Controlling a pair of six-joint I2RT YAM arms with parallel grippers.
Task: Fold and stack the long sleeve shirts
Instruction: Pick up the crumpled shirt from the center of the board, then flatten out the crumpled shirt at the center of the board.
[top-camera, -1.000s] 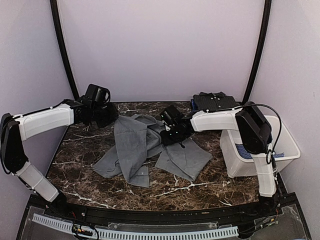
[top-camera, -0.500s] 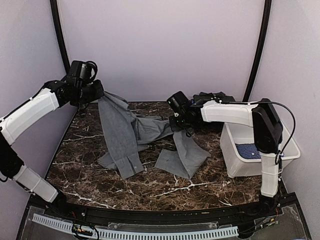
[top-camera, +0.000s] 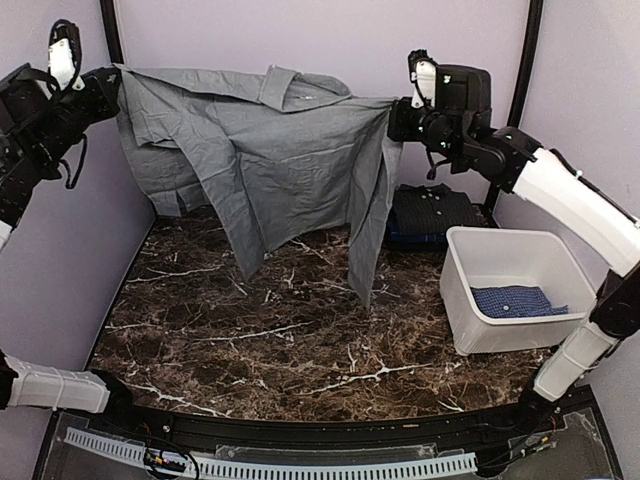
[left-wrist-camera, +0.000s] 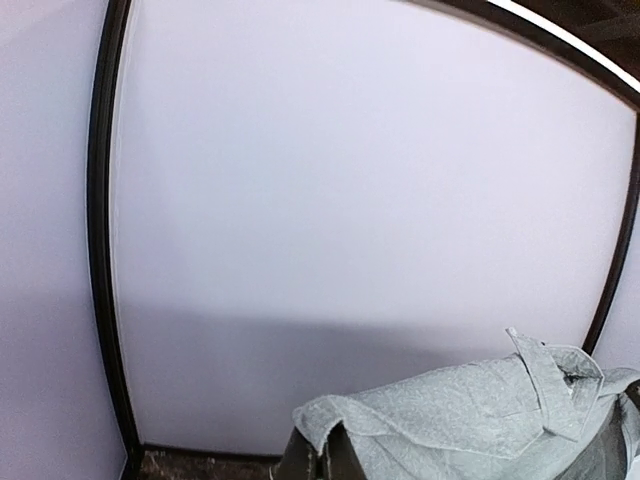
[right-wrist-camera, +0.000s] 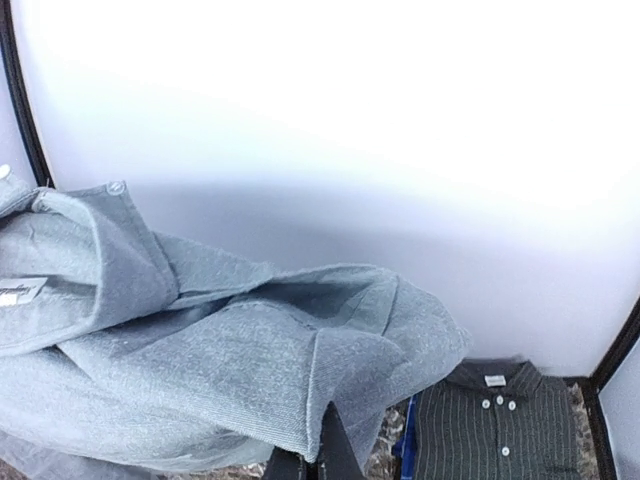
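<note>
The grey long sleeve shirt (top-camera: 270, 140) hangs spread in the air above the marble table, collar at the top, sleeves and tails dangling. My left gripper (top-camera: 113, 87) is shut on its upper left edge, and the left wrist view shows cloth (left-wrist-camera: 480, 420) pinched between the closed fingers (left-wrist-camera: 319, 452). At the upper right edge my right gripper (top-camera: 392, 115) is shut on a fold of the same shirt (right-wrist-camera: 200, 350), fingers (right-wrist-camera: 315, 455) together. A blue dotted shirt (top-camera: 515, 300) lies inside the white tub.
The white tub (top-camera: 460, 290) stands at the right of the table. A folded dark striped shirt (top-camera: 430, 212) lies at the back right on something blue, also seen in the right wrist view (right-wrist-camera: 500, 425). Black frame posts (top-camera: 520, 90) flank the back wall.
Both arms rose from the table and pulled apart, lifting the crumpled grey shirt and stretching it out in the air. The right gripper shut on the shirt's edge.
</note>
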